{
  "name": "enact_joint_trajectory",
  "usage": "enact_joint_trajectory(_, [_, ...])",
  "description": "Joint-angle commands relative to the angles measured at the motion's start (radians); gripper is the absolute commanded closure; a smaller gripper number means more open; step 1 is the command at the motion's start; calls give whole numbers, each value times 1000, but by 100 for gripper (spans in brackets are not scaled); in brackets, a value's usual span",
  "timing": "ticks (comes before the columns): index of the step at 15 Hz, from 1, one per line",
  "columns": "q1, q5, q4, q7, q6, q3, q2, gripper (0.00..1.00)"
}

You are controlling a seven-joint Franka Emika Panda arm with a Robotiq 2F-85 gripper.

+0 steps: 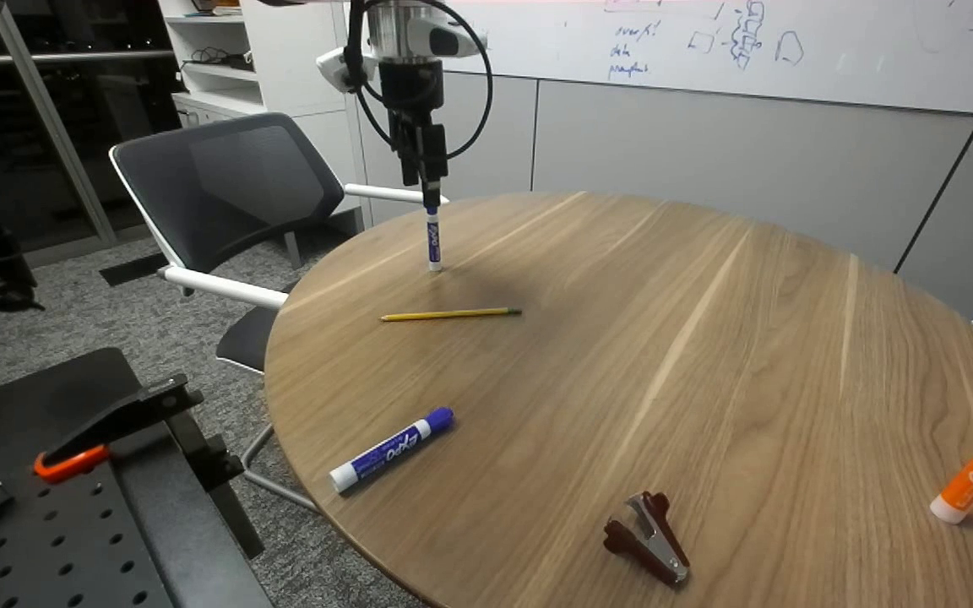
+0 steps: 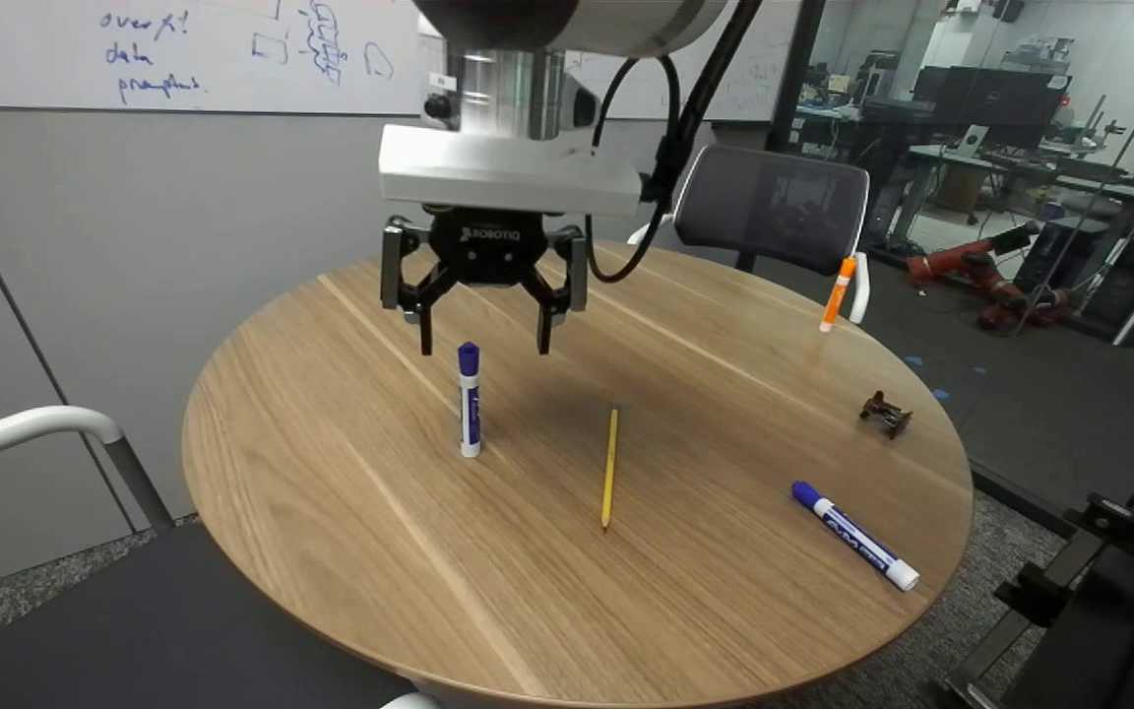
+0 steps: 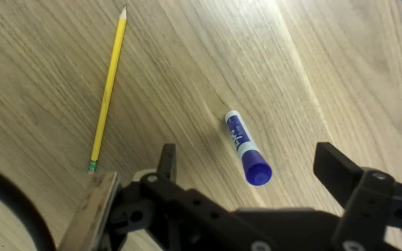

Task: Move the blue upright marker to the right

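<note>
On the round wooden bench point(image 2: 350, 551) stands the blue upright marker point(image 2: 470, 406), white end down and blue cap on top. Above it hangs the gripper point(image 2: 485, 341), released, its two fingers point(image 3: 168, 160) spread wide. In the wrist view the cap shows between them, apart from both; whether it sits level with their tips or slightly under is hard to tell. Near the marker lies a yellow pencil point(image 2: 610, 468). Well apart from these, a blue-and-white marker point(image 2: 854, 537) lies on its side, its white end close to the bench's rim and its cap toward the middle. An orange marker point(image 2: 836, 295) stands on its white end near the rim, and a staple remover point(image 1: 660, 553) lies between those two. In both exterior views a whiteboard point(image 2: 35, 49) with blue writing shows behind.
</note>
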Motion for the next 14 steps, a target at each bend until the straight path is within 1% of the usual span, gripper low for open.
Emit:
enact_joint_trajectory(1, [39, 11, 112, 35, -13, -29, 76, 0])
enact_joint_trajectory(7, [64, 5, 222, 75, -25, -51, 161, 0])
enact_joint_trajectory(8, [65, 5, 238, 79, -29, -54, 174, 25])
enact_joint_trajectory(9, [67, 3, 254, 85, -33, -58, 185, 28])
enact_joint_trajectory(10, [68, 3, 267, 89, -36, -61, 195, 34])
enact_joint_trajectory(11, [68, 4, 280, 93, -41, -63, 205, 44])
enact_joint_trajectory(14, [70, 5, 316, 102, -56, -66, 229, 66])
